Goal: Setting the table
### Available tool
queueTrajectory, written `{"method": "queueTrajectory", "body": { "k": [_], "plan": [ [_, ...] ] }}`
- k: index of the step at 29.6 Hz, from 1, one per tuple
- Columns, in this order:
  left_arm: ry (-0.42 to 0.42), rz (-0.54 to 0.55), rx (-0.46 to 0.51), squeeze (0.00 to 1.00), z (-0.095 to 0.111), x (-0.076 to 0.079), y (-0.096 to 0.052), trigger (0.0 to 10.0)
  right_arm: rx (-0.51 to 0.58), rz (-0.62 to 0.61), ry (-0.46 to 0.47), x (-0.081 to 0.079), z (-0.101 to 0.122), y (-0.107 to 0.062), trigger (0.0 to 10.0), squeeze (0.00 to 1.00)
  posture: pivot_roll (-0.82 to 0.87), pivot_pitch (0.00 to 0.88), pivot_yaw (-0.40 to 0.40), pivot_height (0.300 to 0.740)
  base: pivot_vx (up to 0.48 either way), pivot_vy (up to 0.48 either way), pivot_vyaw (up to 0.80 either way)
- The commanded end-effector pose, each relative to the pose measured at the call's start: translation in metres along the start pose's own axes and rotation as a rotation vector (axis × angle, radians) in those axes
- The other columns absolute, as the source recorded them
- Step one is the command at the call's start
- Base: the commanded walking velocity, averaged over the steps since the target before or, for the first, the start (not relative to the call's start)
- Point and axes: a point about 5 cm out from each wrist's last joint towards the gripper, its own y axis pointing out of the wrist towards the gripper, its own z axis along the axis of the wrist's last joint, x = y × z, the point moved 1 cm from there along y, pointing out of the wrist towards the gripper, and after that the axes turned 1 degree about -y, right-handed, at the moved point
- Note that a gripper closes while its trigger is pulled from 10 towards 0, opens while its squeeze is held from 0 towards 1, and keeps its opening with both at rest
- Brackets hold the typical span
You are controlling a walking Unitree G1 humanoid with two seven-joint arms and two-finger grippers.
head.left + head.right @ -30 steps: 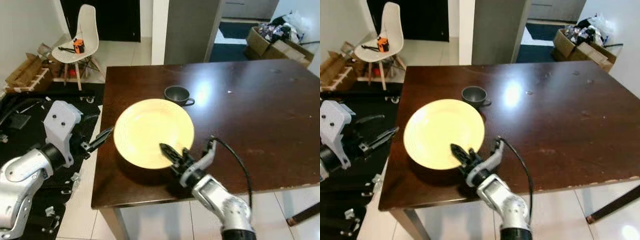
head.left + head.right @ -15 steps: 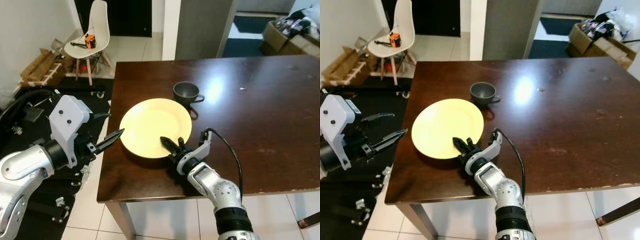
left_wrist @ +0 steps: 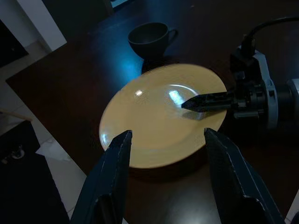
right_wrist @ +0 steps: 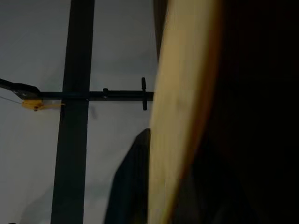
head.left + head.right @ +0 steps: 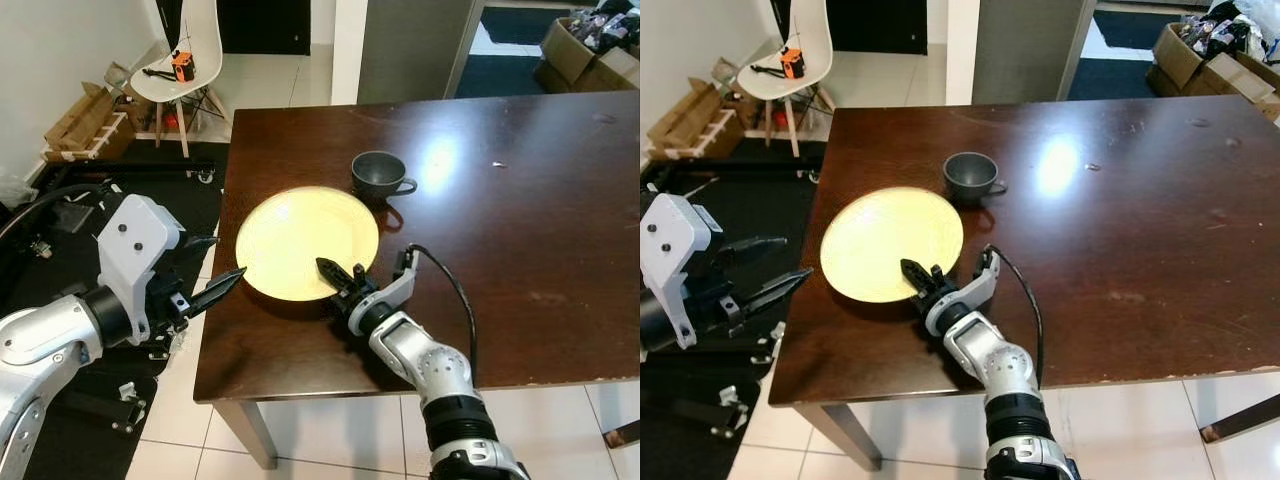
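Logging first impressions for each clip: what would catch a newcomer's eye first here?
The pale yellow plate stands out against the dark wooden table, near its left edge. The right gripper has a finger over the plate's near rim, while the left gripper hangs open just off the table's left side. A dark cup stands right behind the plate.

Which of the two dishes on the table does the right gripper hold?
The yellow plate; the right gripper grips its near rim. The dark cup stands apart, untouched.

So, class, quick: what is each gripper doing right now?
Left gripper: open, holding nothing, beside the table.
Right gripper: shut on the yellow plate rim.
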Motion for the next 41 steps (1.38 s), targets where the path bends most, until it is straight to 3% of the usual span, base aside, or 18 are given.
{"method": "queueTrajectory", "body": {
  "k": [1, 7, 8, 9, 10, 14, 17, 20, 24, 28, 30, 31, 33, 34, 36, 37, 38, 41],
  "plan": [
    [-0.001, -0.009, -0.012, 0.00, -0.001, 0.003, -0.001, 10.0, -0.050, 0.034, 0.059, -0.010, -0.027, 0.012, 10.0, 1.00, 0.22, 0.155, 0.109, 0.740, 0.000, 0.000, 0.00],
    [-0.009, -0.005, -0.007, 0.00, -0.002, 0.004, 0.002, 10.0, -0.023, 0.033, 0.047, -0.018, -0.018, 0.011, 10.0, 1.00, 0.20, 0.151, 0.101, 0.740, 0.000, 0.000, 0.00],
    [-0.015, -0.005, 0.001, 0.00, -0.002, 0.006, 0.004, 10.0, 0.005, 0.005, 0.046, -0.024, -0.012, 0.007, 10.0, 0.10, 0.19, 0.147, 0.094, 0.740, 0.000, 0.000, 0.00],
    [-0.016, -0.006, 0.003, 0.00, -0.002, 0.006, 0.004, 10.0, 0.011, -0.003, 0.047, -0.025, -0.011, 0.006, 10.0, 0.10, 0.19, 0.147, 0.094, 0.740, 0.000, 0.000, 0.00],
    [-0.017, -0.005, 0.004, 0.00, -0.002, 0.006, 0.005, 10.0, 0.012, -0.020, 0.042, -0.026, -0.010, 0.003, 10.0, 0.00, 0.18, 0.144, 0.089, 0.740, 0.000, 0.000, 0.00],
    [-0.023, -0.004, 0.009, 0.00, -0.004, 0.007, 0.006, 10.0, 0.012, -0.039, 0.046, -0.031, -0.011, -0.010, 10.0, 0.00, 0.17, 0.143, 0.085, 0.740, 0.000, 0.000, 0.00],
    [-0.030, -0.008, 0.018, 0.00, -0.005, 0.008, 0.011, 10.0, -0.007, -0.092, 0.050, -0.027, -0.018, -0.033, 10.0, 0.00, 0.14, 0.139, 0.076, 0.740, 0.000, 0.000, 0.00],
    [-0.038, -0.012, 0.031, 0.00, -0.006, 0.010, 0.015, 10.0, -0.030, -0.163, 0.039, -0.015, -0.025, -0.059, 10.0, 0.00, 0.12, 0.135, 0.072, 0.740, 0.000, 0.000, 0.00],
    [-0.046, -0.014, 0.040, 0.00, -0.008, 0.011, 0.020, 10.0, -0.029, -0.257, 0.024, 0.001, -0.023, -0.081, 10.0, 0.00, 0.09, 0.125, 0.064, 0.740, 0.000, 0.000, 0.00],
    [-0.057, -0.011, 0.041, 0.00, -0.011, 0.012, 0.022, 10.0, -0.015, -0.308, -0.017, 0.009, -0.018, -0.090, 10.0, 0.00, 0.08, 0.118, 0.061, 0.740, 0.000, 0.000, 0.00],
    [-0.119, 0.003, 0.034, 0.00, -0.020, 0.013, 0.025, 10.0, 0.038, -0.354, -0.194, 0.014, -0.005, -0.099, 10.0, 0.00, 0.06, 0.107, 0.061, 0.740, 0.000, 0.000, 0.00],
    [-0.119, 0.003, 0.034, 0.00, -0.020, 0.013, 0.025, 10.0, 0.038, -0.354, -0.194, 0.014, -0.005, -0.099, 10.0, 0.00, 0.06, 0.107, 0.061, 0.740, 0.000, 0.000, 0.00],
    [-0.211, 0.038, 0.001, 0.00, -0.038, 0.015, 0.024, 10.0, 0.123, -0.324, -0.421, 0.006, 0.011, -0.100, 10.0, 0.00, 0.05, 0.096, 0.062, 0.740, 0.000, 0.000, 0.00],
    [-0.211, 0.038, 0.001, 0.00, -0.038, 0.015, 0.024, 10.0, 0.123, -0.324, -0.421, 0.006, 0.011, -0.100, 10.0, 0.00, 0.05, 0.096, 0.062, 0.740, 0.000, 0.000, 0.00],
    [-0.280, 0.071, -0.072, 0.00, -0.065, 0.021, 0.020, 10.0, 0.191, -0.293, -0.585, -0.002, 0.020, -0.097, 10.0, 0.00, 0.04, 0.088, 0.060, 0.740, 0.000, 0.000, 0.00],
    [-0.280, 0.071, -0.072, 0.00, -0.065, 0.021, 0.020, 10.0, 0.191, -0.293, -0.585, -0.002, 0.020, -0.097, 10.0, 0.00, 0.04, 0.088, 0.060, 0.740, 0.000, 0.000, 0.00],
    [-0.333, 0.101, -0.126, 0.00, -0.084, 0.027, 0.014, 10.0, 0.206, -0.268, -0.702, -0.009, 0.021, -0.094, 10.0, 0.00, 0.04, 0.080, 0.059, 0.740, 0.000, 0.000, 0.00],
    [-0.363, 0.130, -0.158, 0.00, -0.097, 0.031, 0.010, 10.0, 0.191, -0.241, -0.820, -0.015, 0.016, -0.093, 10.0, 0.00, 0.03, 0.074, 0.054, 0.740, 0.000, 0.000, 0.00]
  ]
}}
